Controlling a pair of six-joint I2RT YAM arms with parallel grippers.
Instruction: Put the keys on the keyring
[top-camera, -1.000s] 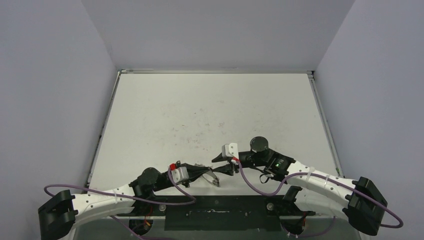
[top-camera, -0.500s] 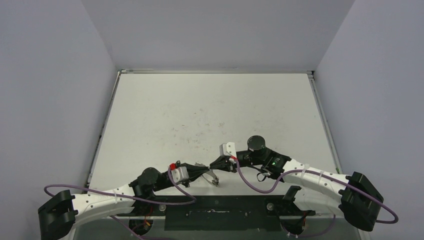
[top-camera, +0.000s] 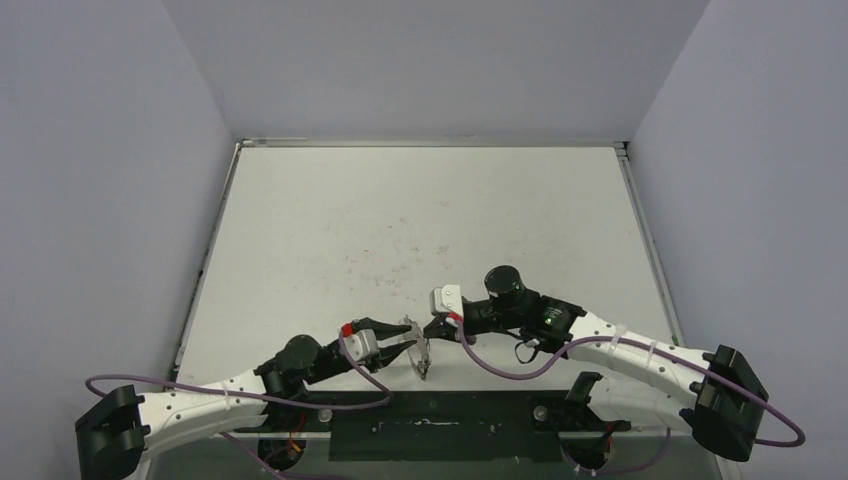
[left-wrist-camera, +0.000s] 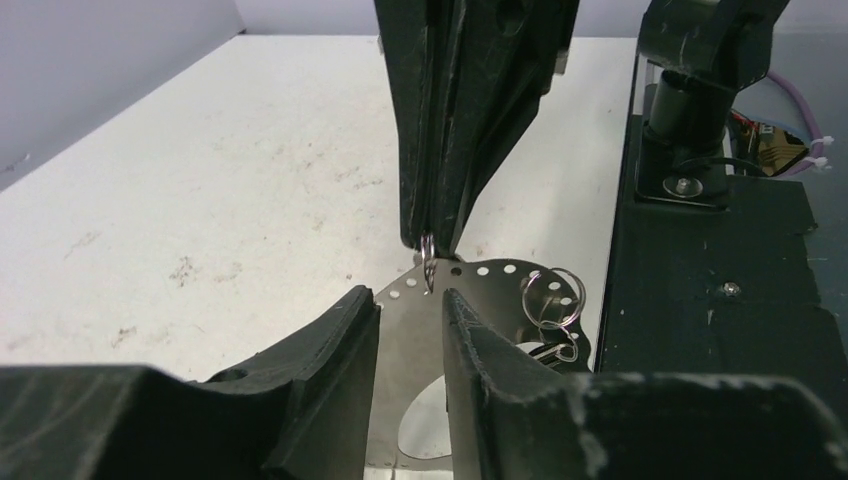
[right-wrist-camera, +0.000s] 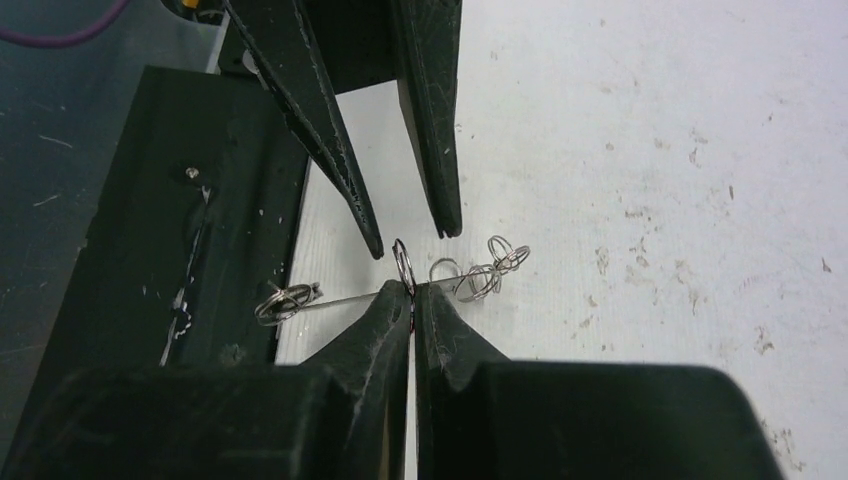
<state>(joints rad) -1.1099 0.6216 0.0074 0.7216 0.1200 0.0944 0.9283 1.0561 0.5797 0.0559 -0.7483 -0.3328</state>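
Still about at its earlier spot, the right hand (right-wrist-camera: 412, 290) now meets the left hand (left-wrist-camera: 410, 300) and is pinched tight on a small silver ring (right-wrist-camera: 403, 258) at the rim of the keyring (left-wrist-camera: 495, 300). The keyring is held in the air above the desk's (top-camera: 420, 230) near edge. The left hand's fingers are spread apart, gripping nothing.
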